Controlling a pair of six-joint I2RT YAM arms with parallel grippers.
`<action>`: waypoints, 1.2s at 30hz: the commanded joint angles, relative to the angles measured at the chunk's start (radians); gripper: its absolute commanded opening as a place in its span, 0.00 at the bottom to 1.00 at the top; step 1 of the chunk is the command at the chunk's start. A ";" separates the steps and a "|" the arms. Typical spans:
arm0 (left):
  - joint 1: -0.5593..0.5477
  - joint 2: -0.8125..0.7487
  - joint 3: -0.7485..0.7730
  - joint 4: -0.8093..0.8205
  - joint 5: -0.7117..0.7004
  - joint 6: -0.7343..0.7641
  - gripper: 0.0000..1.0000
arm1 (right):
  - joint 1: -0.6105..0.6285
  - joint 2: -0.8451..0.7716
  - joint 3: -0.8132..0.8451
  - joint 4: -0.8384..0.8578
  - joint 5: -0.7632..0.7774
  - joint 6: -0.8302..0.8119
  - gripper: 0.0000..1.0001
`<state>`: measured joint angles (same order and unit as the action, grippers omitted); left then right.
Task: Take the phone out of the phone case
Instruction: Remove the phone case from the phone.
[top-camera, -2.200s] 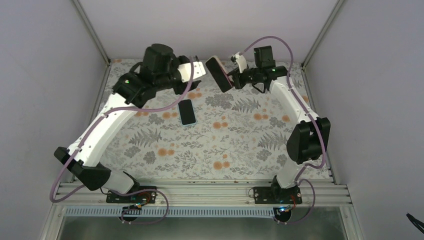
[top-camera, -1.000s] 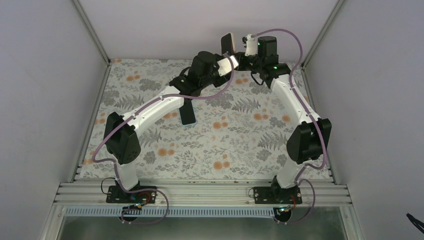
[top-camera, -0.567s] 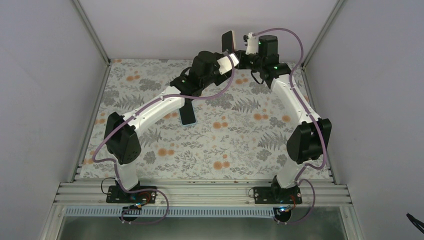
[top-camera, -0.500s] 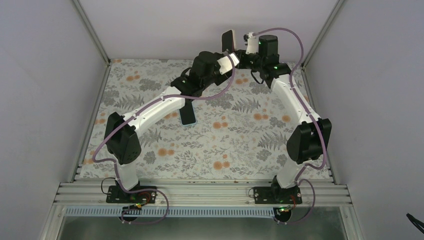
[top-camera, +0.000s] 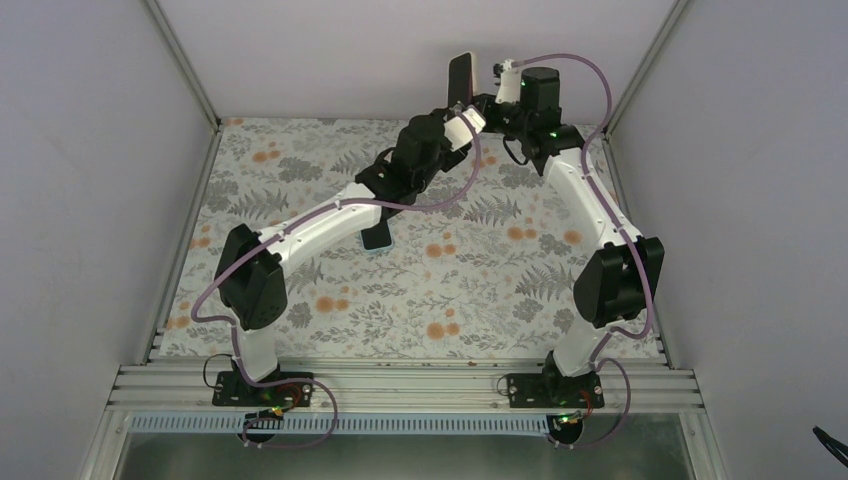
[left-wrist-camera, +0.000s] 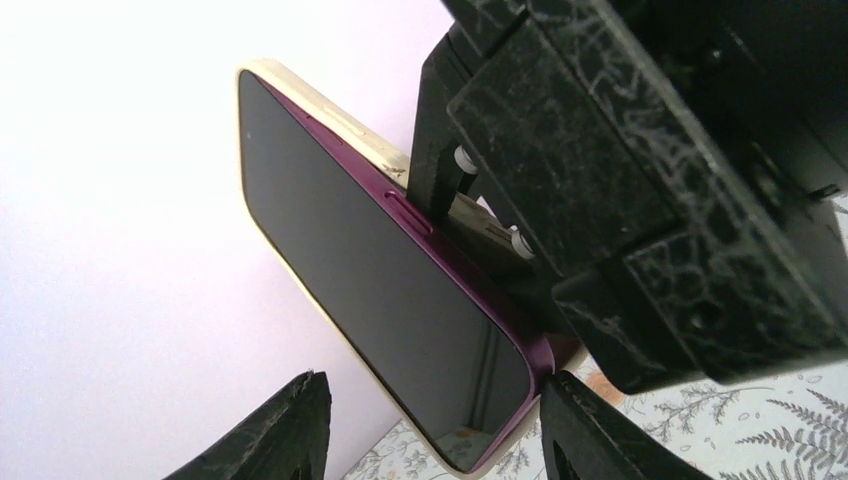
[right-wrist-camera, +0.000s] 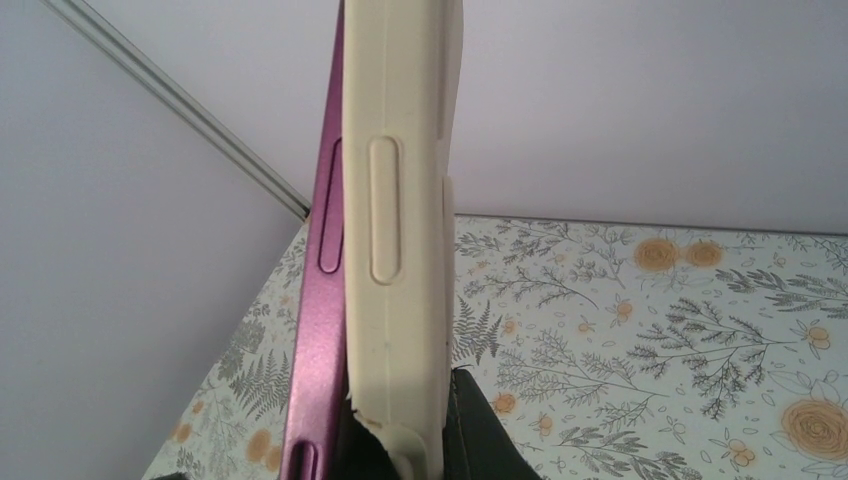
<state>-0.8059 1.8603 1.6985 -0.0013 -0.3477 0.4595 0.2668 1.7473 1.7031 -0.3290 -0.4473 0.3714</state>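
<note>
Two end effectors meet high at the back of the cell. The right end effector (top-camera: 480, 100) is clamped on the back edge of a cream phone case (right-wrist-camera: 400, 220) and holds it upright in the air, close to the rear wall (top-camera: 400, 50). The left end effector (top-camera: 466, 116) sits just below and beside it, its fingers (left-wrist-camera: 290, 430) spread apart. In the left wrist view the lower end of the phone (left-wrist-camera: 380, 280) hangs between the two tips without touching either.

One phone is in that case: dark screen, purple frame. Its purple side, buttons included, shows bare alongside the cream edge, so the case is partly off there.

A second phone (top-camera: 377, 240) lies flat on the table (top-camera: 480, 290) under the left arm, well apart from both end effectors, with a pale blue rim at its near end.

The table carries a cloth printed with grey ferns and orange flowers. Plain pale walls enclose it on three sides, with metal rails in the back corners.
</note>
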 joint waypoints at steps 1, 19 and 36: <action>0.015 -0.013 -0.029 0.176 -0.110 -0.024 0.52 | 0.011 -0.028 0.025 0.008 -0.067 0.037 0.03; -0.034 0.035 -0.099 0.439 -0.279 0.132 0.69 | 0.007 0.009 0.027 0.006 -0.141 0.090 0.03; -0.031 0.171 -0.307 1.462 -0.398 0.883 0.47 | -0.032 -0.007 -0.006 0.025 -0.363 0.026 0.03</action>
<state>-0.8845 2.0377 1.3964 1.2015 -0.6518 1.1896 0.2604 1.7573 1.7042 -0.2768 -0.6579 0.4435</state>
